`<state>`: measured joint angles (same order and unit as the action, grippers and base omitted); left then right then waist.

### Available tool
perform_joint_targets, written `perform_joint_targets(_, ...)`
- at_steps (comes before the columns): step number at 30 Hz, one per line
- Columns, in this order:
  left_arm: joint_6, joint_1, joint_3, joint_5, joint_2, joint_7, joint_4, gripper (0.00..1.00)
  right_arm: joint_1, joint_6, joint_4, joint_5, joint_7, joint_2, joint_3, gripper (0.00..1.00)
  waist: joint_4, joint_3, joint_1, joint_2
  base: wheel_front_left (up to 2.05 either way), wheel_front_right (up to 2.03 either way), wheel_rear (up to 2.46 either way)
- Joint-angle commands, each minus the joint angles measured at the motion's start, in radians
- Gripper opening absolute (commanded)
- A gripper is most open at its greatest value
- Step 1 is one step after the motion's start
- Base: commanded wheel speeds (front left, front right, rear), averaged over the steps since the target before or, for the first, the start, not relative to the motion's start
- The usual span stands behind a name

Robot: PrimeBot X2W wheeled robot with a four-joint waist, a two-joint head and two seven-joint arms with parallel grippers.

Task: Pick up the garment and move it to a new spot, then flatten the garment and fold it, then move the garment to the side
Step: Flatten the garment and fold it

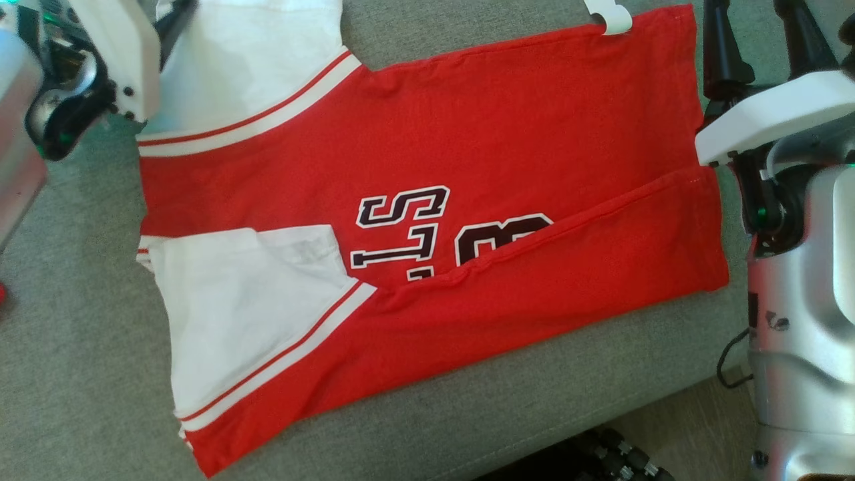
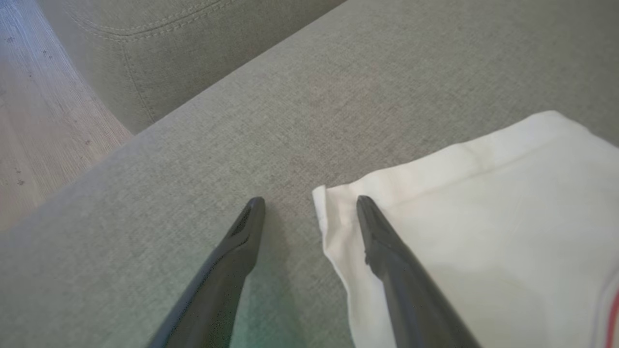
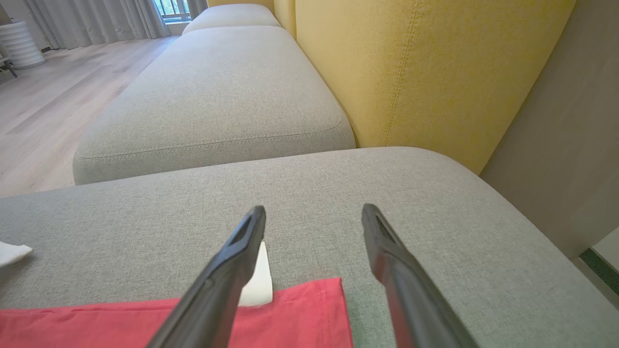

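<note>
The garment (image 1: 427,133), a red jersey with white sleeves and a dark print, lies flat on the grey sofa cushion (image 1: 80,321). Its near long side is folded up over part of the print, and the near sleeve (image 1: 247,300) lies folded inward. My left gripper (image 2: 310,202) is open low over the far sleeve's corner (image 2: 483,203), one finger above the white cloth, the other above bare cushion. My right gripper (image 3: 314,209) is open just past the red hem (image 3: 290,314); in the head view the right gripper (image 1: 758,27) sits beside the hem's far corner. Nothing is held.
A small white tab (image 3: 256,285) pokes out from the far long side, near the hem. A yellow backrest (image 3: 425,67) rises behind the cushion, and a second grey cushion (image 3: 217,87) adjoins it. Wooden floor (image 2: 38,106) lies beyond the cushion's edge, and my silver right arm (image 1: 801,321) hangs over the front corner.
</note>
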<state>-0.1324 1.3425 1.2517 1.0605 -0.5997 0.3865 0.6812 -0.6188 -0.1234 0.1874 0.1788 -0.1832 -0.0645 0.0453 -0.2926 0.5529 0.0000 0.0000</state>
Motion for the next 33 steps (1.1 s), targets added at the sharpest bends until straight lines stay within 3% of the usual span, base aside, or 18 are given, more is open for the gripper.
perform_joint_targets(1, 0.002, 0.041, -0.015, 0.016, -0.023, 0.019, -0.028, 1.0, -0.021, -0.007, -0.03, -0.002, 0.008, 0.007, -0.007, 1.0, 0.001, -0.001, 0.0, 0.0, 0.0, 0.0, 0.0)
perform_joint_targets(4, 0.002, 0.037, 0.004, 0.037, -0.03, 0.052, -0.059, 1.0, -0.024, -0.007, -0.025, -0.005, 0.009, 0.009, -0.003, 1.0, 0.003, -0.001, 0.0, 0.0, 0.0, 0.0, 0.0)
perform_joint_targets(5, 0.002, 0.034, 0.009, 0.044, -0.033, 0.06, -0.069, 0.42, -0.025, -0.007, -0.024, -0.006, 0.009, 0.009, -0.003, 1.0, 0.004, -0.002, 0.0, 0.0, 0.0, 0.0, 0.0)
perform_joint_targets(6, 0.002, 0.033, 0.012, 0.049, -0.036, 0.064, -0.077, 0.0, -0.027, -0.007, -0.022, -0.006, 0.009, 0.009, -0.003, 1.0, 0.005, -0.002, 0.0, 0.0, 0.0, 0.0, 0.0)
perform_joint_targets(10, 0.002, 0.039, 0.019, 0.041, -0.037, 0.029, -0.081, 0.0, -0.033, -0.007, -0.014, -0.012, 0.009, 0.009, -0.003, 1.0, 0.019, -0.009, 0.0, 0.0, 0.0, 0.0, 0.0)
perform_joint_targets(16, 0.002, 0.042, 0.018, 0.03, 0.013, -0.164, -0.068, 0.0, -0.03, -0.007, 0.022, -0.013, -0.016, -0.031, 0.011, 1.0, 0.082, -0.063, 0.0, 0.0, 0.0, 0.0, 0.0)
perform_joint_targets(25, 0.002, 0.027, 0.021, 0.018, 0.068, -0.311, -0.115, 0.0, -0.071, -0.007, 0.3, -0.058, -0.123, -0.157, 0.086, 1.0, 0.19, -0.12, 0.0, 0.0, 0.0, 0.0, 0.0)
perform_joint_targets(33, 0.002, -0.008, 0.025, -0.01, 0.074, -0.321, -0.207, 0.0, -0.126, -0.007, 0.461, -0.078, -0.148, -0.185, 0.136, 1.0, 0.235, -0.118, 0.0, 0.0, 0.0, 0.0, 0.0)
